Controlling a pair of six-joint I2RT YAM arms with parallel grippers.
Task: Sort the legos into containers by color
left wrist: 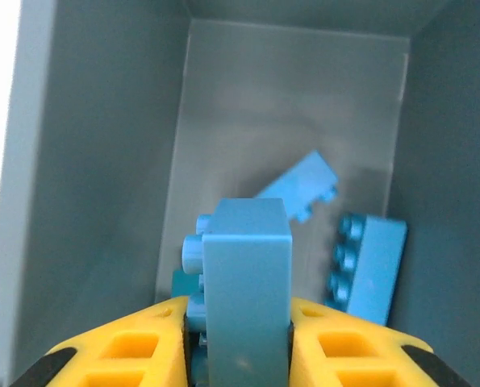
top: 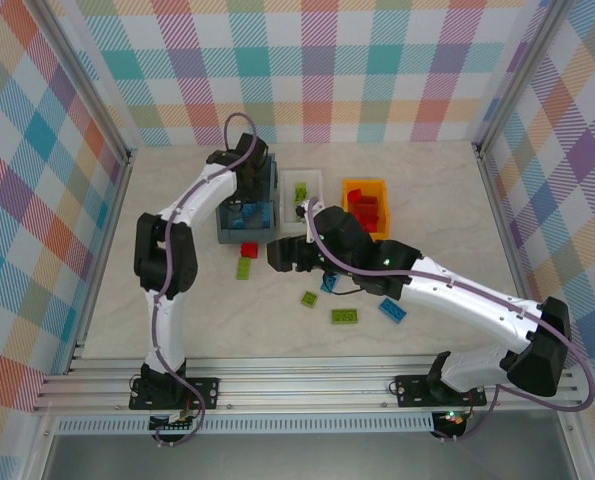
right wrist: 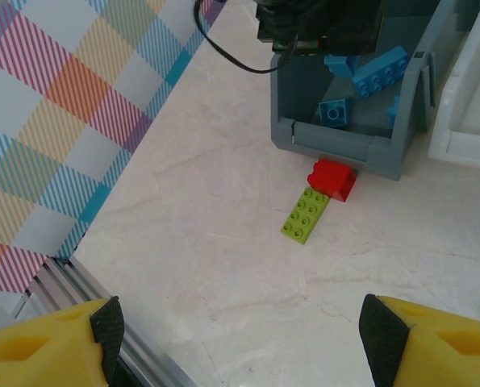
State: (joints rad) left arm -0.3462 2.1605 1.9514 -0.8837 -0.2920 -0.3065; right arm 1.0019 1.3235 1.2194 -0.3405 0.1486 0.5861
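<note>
My left gripper (left wrist: 241, 326) is shut on a light blue lego (left wrist: 246, 266) and hangs inside the slate grey-blue container (left wrist: 94, 161). Three more blue legos (left wrist: 300, 187) (left wrist: 367, 262) lie on that bin's floor. From above, the left gripper (top: 245, 188) is over this bin (top: 223, 236). My right gripper (top: 280, 255) is open over bare table in front of it, fingers wide apart (right wrist: 240, 330). A red lego (right wrist: 333, 178) and a lime green lego (right wrist: 306, 214) lie touching against the bin's near wall (right wrist: 344, 147).
The white container (top: 302, 180) with a green brick and the orange-yellow container (top: 349, 187) with red bricks stand right of the grey bin. Loose green bricks (top: 308, 298) (top: 344, 316) and blue bricks (top: 393, 311) (top: 329, 283) lie beneath the right arm. An aluminium rail (right wrist: 62, 282) borders the table.
</note>
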